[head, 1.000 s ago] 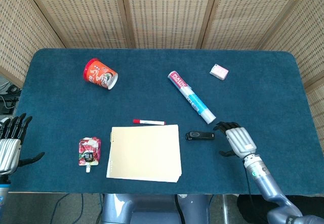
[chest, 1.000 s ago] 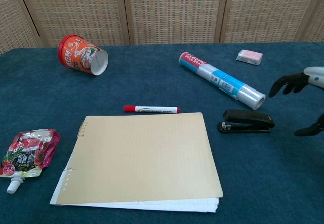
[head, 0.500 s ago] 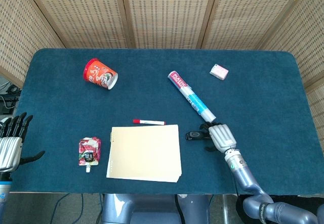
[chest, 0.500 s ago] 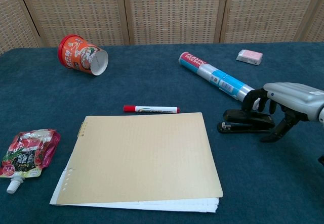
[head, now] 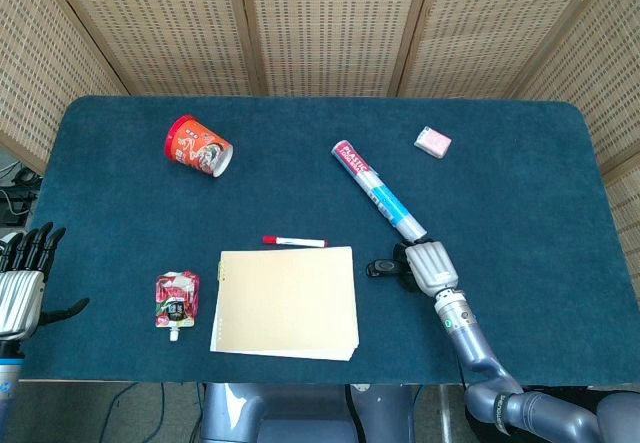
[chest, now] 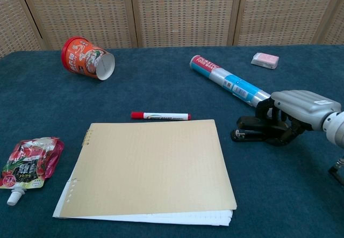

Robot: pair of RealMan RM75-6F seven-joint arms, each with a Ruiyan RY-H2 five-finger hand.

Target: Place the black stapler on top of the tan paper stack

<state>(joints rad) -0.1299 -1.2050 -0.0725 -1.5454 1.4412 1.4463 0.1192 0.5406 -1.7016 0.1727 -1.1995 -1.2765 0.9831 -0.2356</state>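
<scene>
Head view is showing the right hand (head: pixel 425 263) lying over the rear of the small black metal stapler (head: pixel 381 268), which is sitting on the blue cloth table (head: pixel 520 193) just right of the flat tan paper stack (head: pixel 285 301); the left hand (head: pixel 20 283) is waiting at the near left edge, fingers spread and holding nothing. Chest view is giving the closer look: the right hand's fingers (chest: pixel 264 109) are curling down around the stapler's (chest: pixel 251 128) back end, apparently closing on it, though I cannot tell how firm the grip is. The grasp step is judged to be in hand; next, the stapler is needing a lift and a leftward carry onto the tan sheets (chest: pixel 150 163), clear of the red marker pen (chest: pixel 160 116).
</scene>
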